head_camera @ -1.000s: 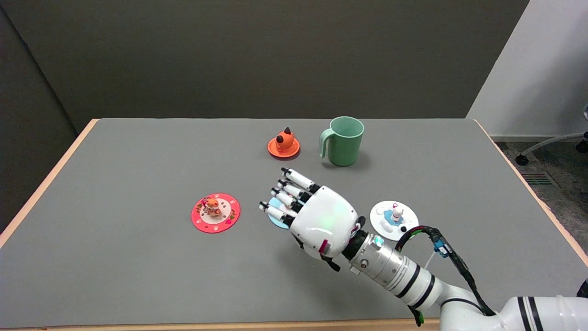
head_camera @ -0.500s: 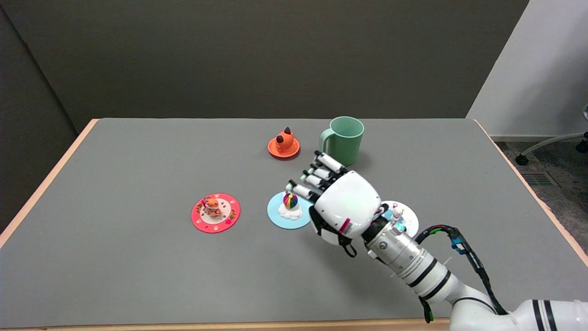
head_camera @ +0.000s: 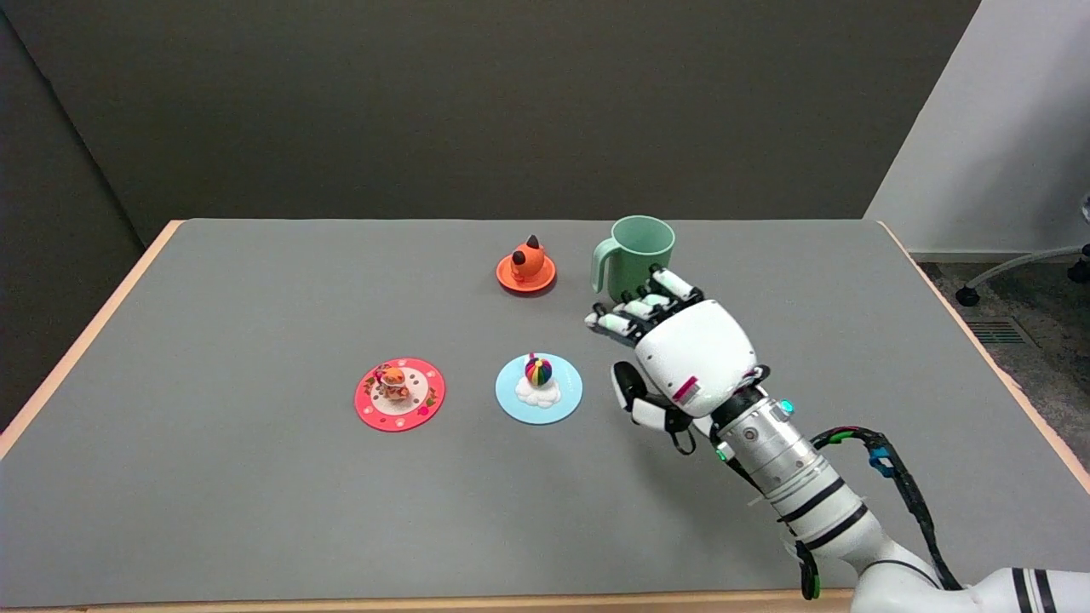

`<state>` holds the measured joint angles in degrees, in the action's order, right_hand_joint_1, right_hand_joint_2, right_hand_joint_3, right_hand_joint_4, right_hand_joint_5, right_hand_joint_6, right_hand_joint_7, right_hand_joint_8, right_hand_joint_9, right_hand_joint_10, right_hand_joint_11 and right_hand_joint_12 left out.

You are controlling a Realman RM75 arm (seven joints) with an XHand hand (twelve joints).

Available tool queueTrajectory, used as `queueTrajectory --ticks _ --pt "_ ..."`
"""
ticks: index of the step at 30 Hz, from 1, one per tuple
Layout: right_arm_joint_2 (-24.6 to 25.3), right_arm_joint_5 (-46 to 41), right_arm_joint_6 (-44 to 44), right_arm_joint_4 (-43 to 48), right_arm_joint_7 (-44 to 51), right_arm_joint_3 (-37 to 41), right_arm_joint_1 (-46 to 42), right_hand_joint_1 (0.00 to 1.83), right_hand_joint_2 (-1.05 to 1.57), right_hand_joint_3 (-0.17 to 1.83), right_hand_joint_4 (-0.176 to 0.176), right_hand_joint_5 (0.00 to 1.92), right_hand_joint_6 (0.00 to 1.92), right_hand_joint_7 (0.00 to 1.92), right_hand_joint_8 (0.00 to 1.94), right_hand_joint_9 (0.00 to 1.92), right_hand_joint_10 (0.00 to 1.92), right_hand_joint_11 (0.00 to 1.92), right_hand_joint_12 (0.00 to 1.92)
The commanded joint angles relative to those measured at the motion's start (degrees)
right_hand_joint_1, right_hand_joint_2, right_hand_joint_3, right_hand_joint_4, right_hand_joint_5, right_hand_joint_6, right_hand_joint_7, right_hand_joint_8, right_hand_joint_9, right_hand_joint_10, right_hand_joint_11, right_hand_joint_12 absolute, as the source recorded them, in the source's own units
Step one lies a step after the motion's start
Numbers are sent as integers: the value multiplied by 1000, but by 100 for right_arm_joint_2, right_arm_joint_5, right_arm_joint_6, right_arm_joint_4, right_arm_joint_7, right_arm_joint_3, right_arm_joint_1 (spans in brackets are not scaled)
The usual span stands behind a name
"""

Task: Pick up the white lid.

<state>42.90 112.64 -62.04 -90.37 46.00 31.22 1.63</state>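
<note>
Hovered right hand (head_camera: 681, 358) just right of blue lid (head_camera: 539, 389), fingers spread, empty; bare table (head_camera: 255, 494) leftward beyond the red lid (head_camera: 399, 394).

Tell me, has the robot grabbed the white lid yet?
Not yet, as far as this picture shows. The white robot hand is open over the grey table near the green plastic mug, holding nothing visible. The white lid is out of sight, probably hidden beneath the hand. The round blue lid with a rainbow ball lies untouched. Gripping and lifting remain.
</note>
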Motion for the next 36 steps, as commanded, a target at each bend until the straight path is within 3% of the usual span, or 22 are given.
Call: queueTrajectory --ticks 1,24,36 --pt "-50 -941 -717 -166 -22 116 -287 813 908 803 131 709 208 846 225 883 239 339 1223" --pt "-92 -1874 -1398 -477 18 30 -672 802 908 785 135 734 205 865 212 917 251 349 1277" --pt "38 -2024 -1569 -733 18 746 -1545 806 838 903 107 677 199 815 210 918 244 353 1308"
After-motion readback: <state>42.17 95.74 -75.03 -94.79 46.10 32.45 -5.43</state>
